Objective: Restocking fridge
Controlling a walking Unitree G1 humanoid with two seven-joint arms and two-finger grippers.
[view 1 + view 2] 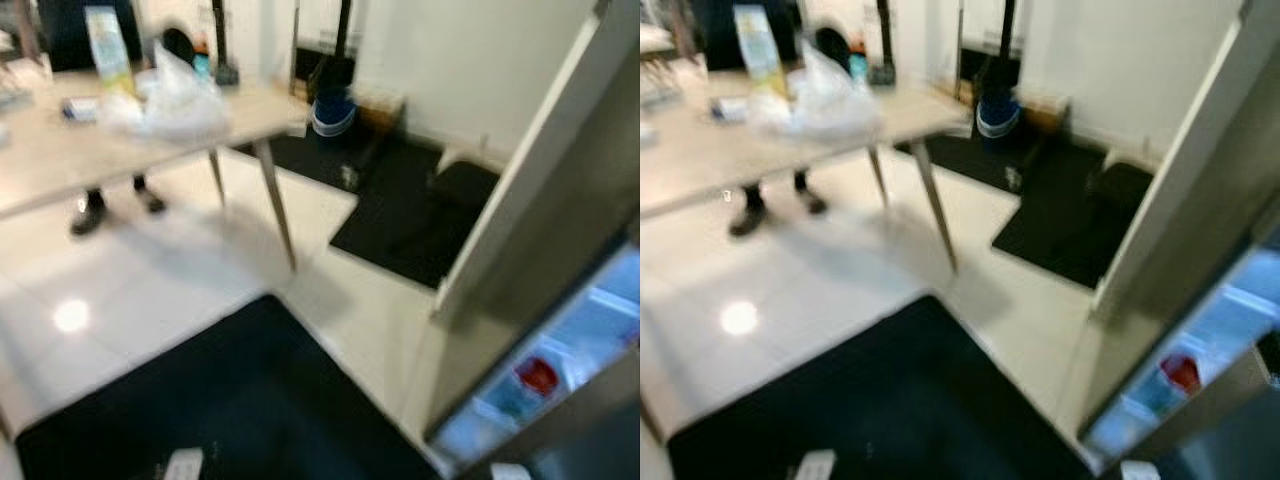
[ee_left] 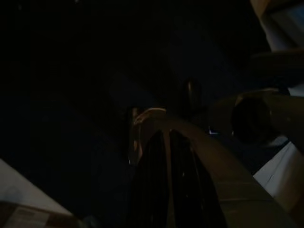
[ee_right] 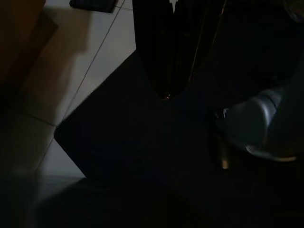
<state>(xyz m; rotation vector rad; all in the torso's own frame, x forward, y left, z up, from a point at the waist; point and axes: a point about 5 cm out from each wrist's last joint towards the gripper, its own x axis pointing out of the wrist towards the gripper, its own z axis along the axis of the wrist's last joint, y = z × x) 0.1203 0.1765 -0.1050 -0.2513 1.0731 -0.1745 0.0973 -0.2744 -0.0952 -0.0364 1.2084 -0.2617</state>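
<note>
Left eye view, blurred: a pale wooden counter (image 1: pixel 60 150) is standing on slanted legs at upper left, carrying a crumpled clear plastic bag (image 1: pixel 178 100), an upright yellow-and-white carton (image 1: pixel 108 45) and a small blue item (image 1: pixel 80 108). A person's dark shoes (image 1: pixel 110 208) are showing beneath the counter on the white tiled floor (image 1: pixel 150 290). A black mat (image 1: pixel 240 400) is lying in the foreground, a 2nd black mat (image 1: pixel 400 215) farther back, and a blue-and-white bucket (image 1: pixel 332 112) is sitting near the far wall. At right the fridge door (image 1: pixel 545 190) is standing open, and the lit interior of the fridge (image 1: pixel 560 365) is showing a red item (image 1: pixel 538 376) on a shelf.

Right eye view: the same scene is appearing, with the fridge at the right edge and the counter well apart from it across the floor.

Left wrist view, very dark: the left gripper (image 2: pixel 167 152) is hanging over a dark surface; its 2 black fingers are lying close together with only a thin seam between them, holding nothing.

Right wrist view, dark: the right gripper (image 3: pixel 167 92) is hanging above the black mat and pale tiles; its jaws are meeting at 1 tip, gripping nothing.
</note>
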